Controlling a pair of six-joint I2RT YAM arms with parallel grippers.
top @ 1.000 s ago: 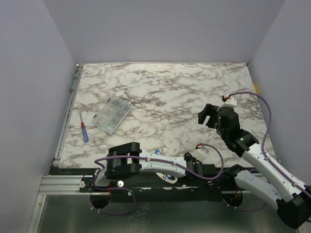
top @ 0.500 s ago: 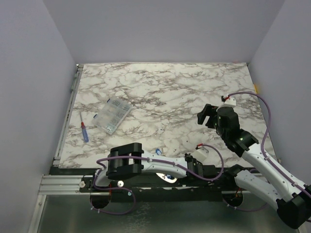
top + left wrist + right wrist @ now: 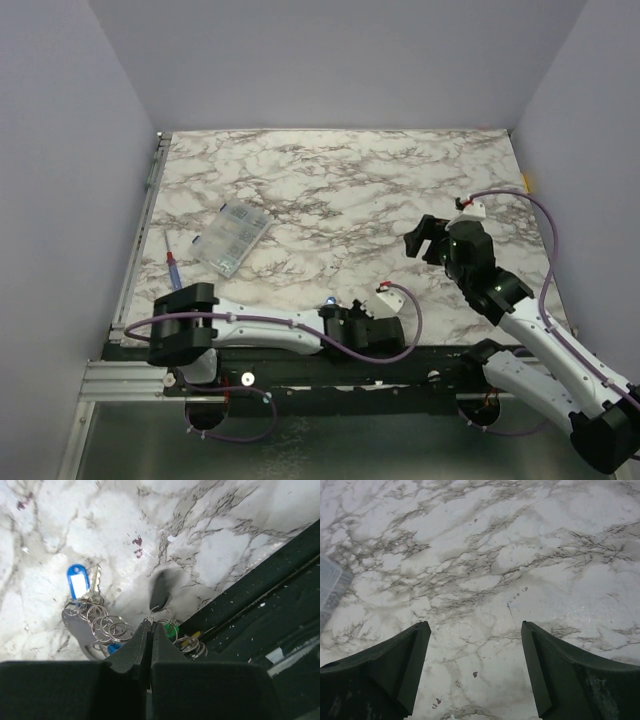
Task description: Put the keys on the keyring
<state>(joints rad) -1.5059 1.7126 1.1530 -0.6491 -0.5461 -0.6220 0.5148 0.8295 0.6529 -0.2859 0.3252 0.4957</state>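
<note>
The keys lie in a bunch at the table's near edge. One has a blue tag (image 3: 77, 581), one a green head (image 3: 173, 629) and one a yellow head (image 3: 194, 636), all linked by several thin metal rings (image 3: 107, 625). My left gripper (image 3: 150, 623) is right over the bunch, shut, with a thin wire ring pinched at its tips. A blurred dark clip (image 3: 159, 589) hangs off that ring. A grey curved band (image 3: 73, 625) under the rings may be the keyring; I cannot tell. From above, the left gripper (image 3: 345, 318) sits by a blue speck (image 3: 330, 302). My right gripper (image 3: 474, 625) hovers open over bare marble, also seen from above (image 3: 424, 238).
A clear compartment box (image 3: 232, 238) lies at mid-left, its corner showing in the right wrist view (image 3: 330, 587). A red and blue screwdriver (image 3: 174, 270) lies by the left rail. The table's dark near edge (image 3: 260, 605) drops off beside the keys.
The left arm has swung its elbow far to the left and carried its gripper left onto the key bunch, where the jaws closed. The right arm has not moved.
</note>
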